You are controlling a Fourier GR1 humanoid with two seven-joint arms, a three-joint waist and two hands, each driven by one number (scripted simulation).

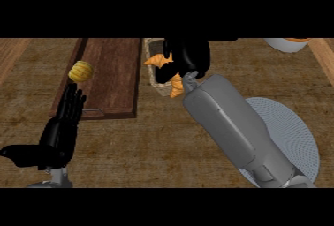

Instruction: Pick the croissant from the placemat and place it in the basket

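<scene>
At about seven o'clock, nearest the lower edge, the robot's left hand (60, 132) rests open over the brown woven-textured counter top (163, 145), its black fingers straight and pointing up toward twelve, the thumb jutting out toward nine; it holds nothing. Its fingertips overlap the near end of the long dark wooden board (111, 75). At about four o'clock lies the round pale grey mesh placemat (294, 132), partly covered by the grey right forearm that runs diagonally from five o'clock up toward the middle. Nothing shows on the uncovered part of the placemat. Farther on, at about ten o'clock, a small round yellow-orange ridged fruit (81, 71) sits on the left edge of the wooden board, just beyond the left fingertips. Near twelve o'clock, the right hand (189, 57) has its black fingers curled round the golden-orange curved croissant (176, 86), whose two ends stick out, one to the left of the hand and one below it near the wrist. The hand and croissant hang over the light tan woven basket (154, 62), which stands just beside the right edge of the board; only the basket's left rim and wall show past the hand, and whether the croissant touches the basket cannot be told. At about one o'clock, at the far edge, a white bowl with something orange in it (287, 44) is cut off by the frame.
</scene>
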